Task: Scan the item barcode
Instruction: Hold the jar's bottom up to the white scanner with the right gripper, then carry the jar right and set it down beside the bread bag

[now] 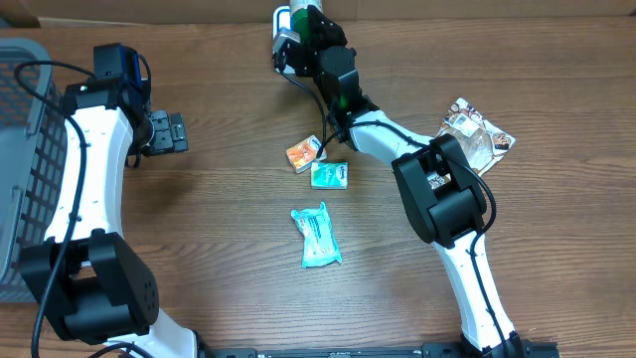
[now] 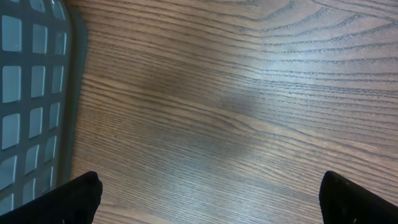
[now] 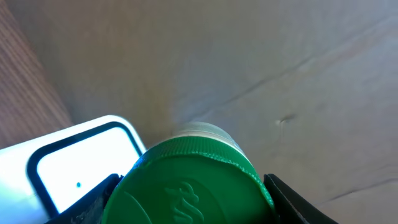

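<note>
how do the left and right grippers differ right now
The left gripper is wide open and empty; the right gripper is shut on a green-capped bottle. The left gripper hangs over bare table beside the grey basket; the right gripper holds its bottle next to the white scanner at the table's far edge. Both have black fingers.

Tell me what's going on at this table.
The right hand grips a green-capped bottle at the far edge of the table, right beside a white scanner. The left hand hangs open over bare wood next to the grey basket, holding nothing. An orange packet, a teal packet, a blue-green pouch and a silver pouch lie untouched.
</note>
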